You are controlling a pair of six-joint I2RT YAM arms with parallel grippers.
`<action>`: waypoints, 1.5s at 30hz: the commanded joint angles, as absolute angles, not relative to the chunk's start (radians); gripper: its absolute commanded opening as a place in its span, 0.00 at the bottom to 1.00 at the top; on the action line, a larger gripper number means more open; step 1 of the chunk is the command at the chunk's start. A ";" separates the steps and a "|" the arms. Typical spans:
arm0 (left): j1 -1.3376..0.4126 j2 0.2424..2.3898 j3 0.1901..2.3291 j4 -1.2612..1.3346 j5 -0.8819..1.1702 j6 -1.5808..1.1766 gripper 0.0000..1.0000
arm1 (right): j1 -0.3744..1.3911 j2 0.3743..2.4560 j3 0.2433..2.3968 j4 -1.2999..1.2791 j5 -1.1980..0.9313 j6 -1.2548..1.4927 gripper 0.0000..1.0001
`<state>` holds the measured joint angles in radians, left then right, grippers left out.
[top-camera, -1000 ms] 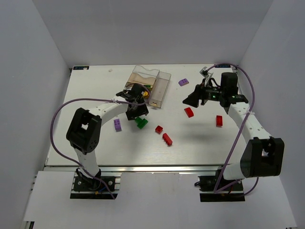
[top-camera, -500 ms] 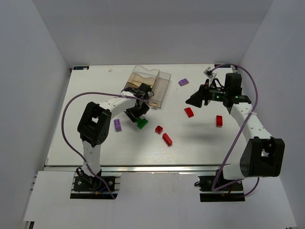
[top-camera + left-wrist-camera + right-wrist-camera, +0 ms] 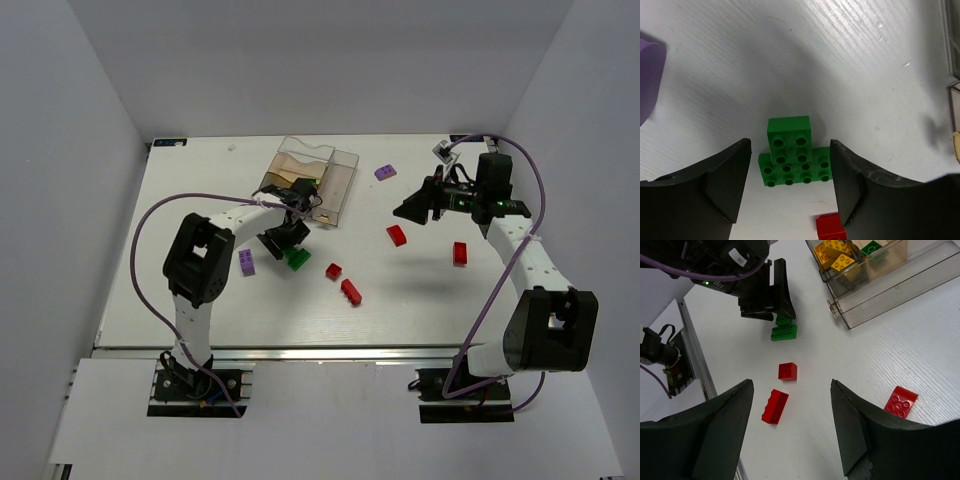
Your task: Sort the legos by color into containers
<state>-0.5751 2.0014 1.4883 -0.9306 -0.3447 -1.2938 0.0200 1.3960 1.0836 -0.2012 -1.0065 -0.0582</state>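
Two green legos lie joined on the table, between the fingers of my open left gripper and untouched by them. In the top view that gripper hovers just in front of the clear divided container. Its sections hold yellow legos and a green one. My right gripper hangs open and empty above the table, behind and to the right of a small red lego and a longer red one. A red plate lies to its right.
Purple legos lie at the left and to the right of the container. Another red lego sits just left of the right forearm. White walls close in the table on three sides.
The left arm has swung its elbow rightward and settled its gripper over the green legos. My right gripper drifted slightly right and back. Both stayed open.
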 commanded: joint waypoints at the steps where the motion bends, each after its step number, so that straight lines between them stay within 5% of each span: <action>1: -0.581 2.020 1.489 -0.908 -0.325 -1.293 0.73 | 0.012 1.384 1.086 -0.187 -1.042 -0.049 0.68; 9: -0.581 2.028 1.519 -0.914 -0.339 -1.292 0.49 | -0.029 1.379 1.085 -0.183 -1.069 -0.041 0.68; 16: -0.572 1.999 1.577 -0.916 -0.327 -1.189 0.00 | -0.046 1.368 1.081 -0.183 -1.081 -0.040 0.67; 20: -0.581 1.993 1.767 -0.864 -0.319 -0.901 0.00 | -0.049 1.371 1.081 -0.192 -1.075 -0.052 0.59; 21: -0.581 1.991 1.794 -0.838 -0.299 -0.835 0.00 | -0.051 1.371 1.083 -0.193 -1.075 -0.064 0.40; 25: -0.558 1.974 1.830 -0.663 -0.173 -0.570 0.00 | -0.049 1.385 1.112 -0.248 -1.063 -0.103 0.00; 32: -0.516 2.173 2.135 -0.649 -0.179 -0.433 0.00 | -0.049 1.374 1.111 -0.244 -1.043 -0.104 0.00; 45: -0.466 2.269 2.140 -0.462 -0.190 -0.337 0.00 | -0.052 1.374 1.108 -0.244 -1.040 -0.110 0.00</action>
